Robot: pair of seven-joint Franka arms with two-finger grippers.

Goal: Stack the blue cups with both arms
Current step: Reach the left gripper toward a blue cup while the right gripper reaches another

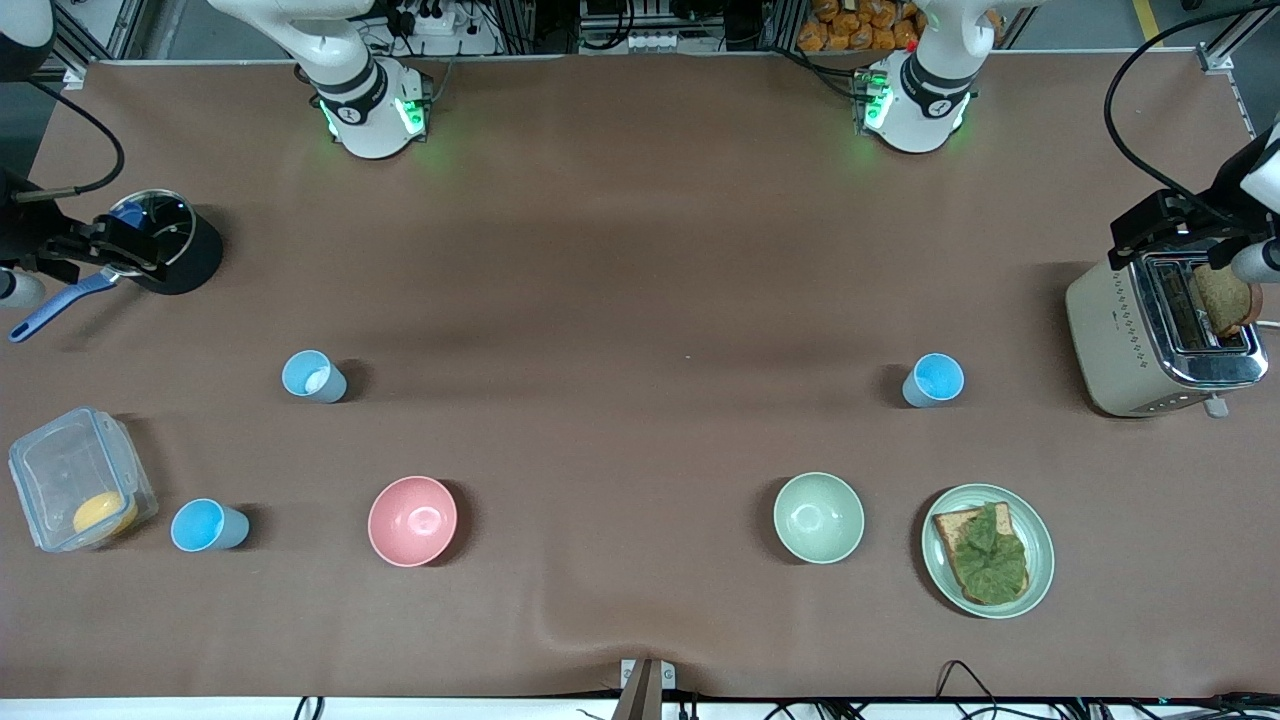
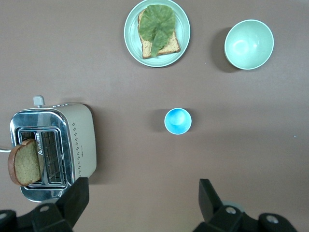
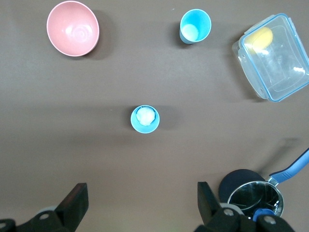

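Observation:
Three blue cups stand upright and apart. One with a whitish bottom (image 1: pixel 313 377) is mid-table toward the right arm's end and shows in the right wrist view (image 3: pixel 145 119). Another (image 1: pixel 206 526) stands nearer the front camera, beside the clear box (image 3: pixel 195 26). The third (image 1: pixel 934 380) stands near the toaster (image 2: pixel 177 121). My left gripper (image 2: pixel 144 186) is open and empty, high over bare table between that cup and the left arm's base (image 1: pixel 915 100). My right gripper (image 3: pixel 142 188) is open and empty, high over bare table between the whitish-bottomed cup and the right arm's base (image 1: pixel 370 100).
A pink bowl (image 1: pixel 412 520), a pale green bowl (image 1: pixel 818 517) and a plate with lettuce on toast (image 1: pixel 987 550) sit near the front edge. A toaster with a bread slice (image 1: pixel 1165 335) is at the left arm's end. A clear box (image 1: pixel 75 480) and a pot (image 1: pixel 165 240) are at the right arm's end.

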